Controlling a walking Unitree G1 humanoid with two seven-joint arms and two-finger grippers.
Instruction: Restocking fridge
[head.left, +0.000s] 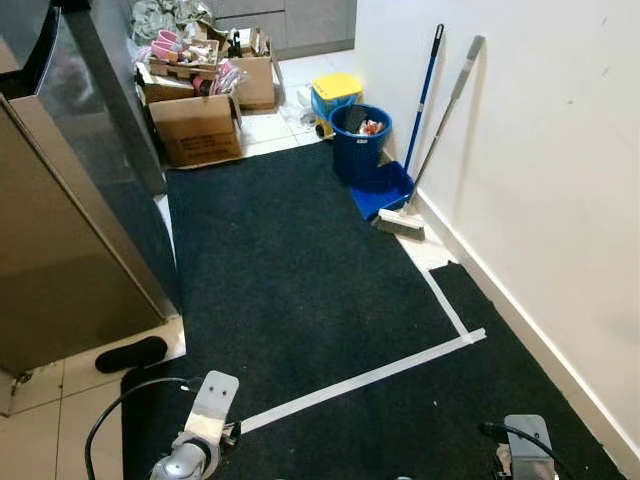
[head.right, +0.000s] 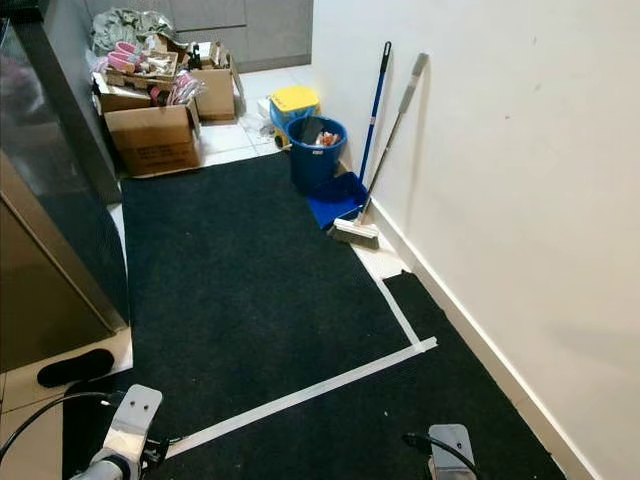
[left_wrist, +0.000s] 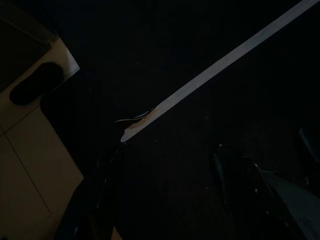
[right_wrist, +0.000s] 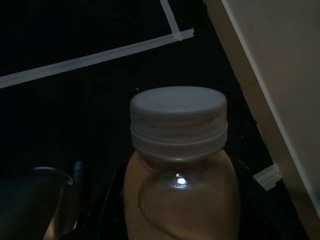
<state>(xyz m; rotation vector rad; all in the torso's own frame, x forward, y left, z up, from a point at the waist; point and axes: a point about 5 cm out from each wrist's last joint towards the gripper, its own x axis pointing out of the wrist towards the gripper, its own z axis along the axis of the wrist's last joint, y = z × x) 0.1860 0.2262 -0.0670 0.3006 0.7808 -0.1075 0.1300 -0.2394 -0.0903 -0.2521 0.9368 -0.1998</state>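
Right wrist view: small bottle (right_wrist: 178, 175) of pale tan liquid, white ribbed screw cap (right_wrist: 178, 117) on top, sitting upright between the dark fingers of the right hand (right_wrist: 175, 210), clamped on the body below the shoulder. Catches a highlight on the shoulder, so probably smooth plastic, a bit slippery. Looks full, so judged moderately heavy for its size and firm enough not to buckle under a squeeze, though thin walls could dent. Best held around the middle of the body as now, not by the cap or narrow neck, where likely to pivot or slip out. Keeping upright sensible in case of a loose cap.

Left wrist view, very dark: left hand (left_wrist: 165, 200) hanging low over the black mat (head.left: 300, 280), fingers well apart, nothing between them, a strip of white tape (left_wrist: 225, 60) on the mat beyond.

Head views: both arms low at the frame edge, fridge (head.left: 60, 230) standing closed at the left, just beside the mat. Further off, cardboard boxes (head.left: 195, 125) with goods, a blue bin (head.left: 358, 140), and a broom (head.left: 400, 222) leaning on the wall at the right. Door not yet opened; free left hand probably the one for that.
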